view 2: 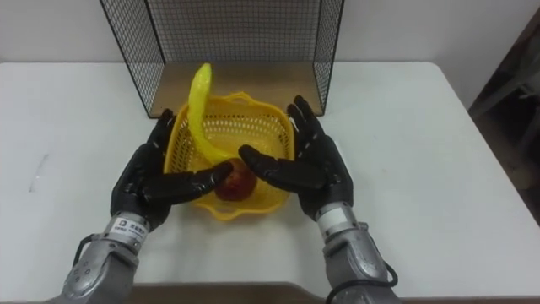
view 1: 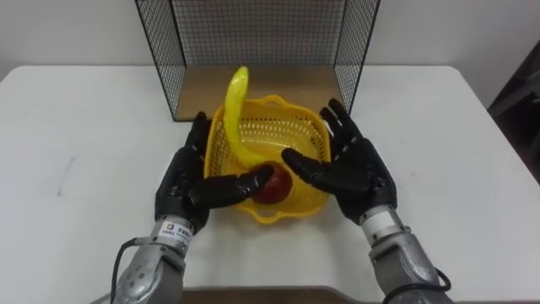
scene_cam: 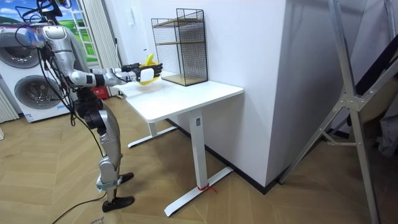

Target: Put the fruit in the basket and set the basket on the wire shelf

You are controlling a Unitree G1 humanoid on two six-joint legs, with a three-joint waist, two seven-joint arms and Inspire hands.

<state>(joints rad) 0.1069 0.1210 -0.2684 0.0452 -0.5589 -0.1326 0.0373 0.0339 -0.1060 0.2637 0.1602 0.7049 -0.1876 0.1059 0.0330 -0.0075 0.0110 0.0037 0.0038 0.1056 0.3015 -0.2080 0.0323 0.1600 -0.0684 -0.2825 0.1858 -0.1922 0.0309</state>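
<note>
Both hands are extended flat, with the fingers held straight and not clenched, and are pressed against opposite sides of the yellow basket (view 1: 263,127). From the basket's centre, the left hand (view 1: 181,192) is placed at 9 o'clock and the right hand (view 1: 361,169) at 3 o'clock. Each thumb is stretched inward over the near rim, at about 6 o'clock. The basket is thus clamped between the two palms; whether it rests on the white table (view 1: 84,127) or is raised just above it cannot be told. One red apple (view 1: 275,187) is contained in the basket, at 6 o'clock against the near wall, just beside the left thumb tip. A yellow banana (view 1: 234,105) is stood upright and arches over the left half. The wire shelf (view 1: 253,29) is located at 12 o'clock, just beyond the far rim, with its wooden base board (view 1: 270,83) lying open towards the basket. In the room view, the robot is seen standing upright at the table's end on the room view's left, arms held forward, with the basket (scene_cam: 147,75) in front of the shelf (scene_cam: 180,46).
</note>
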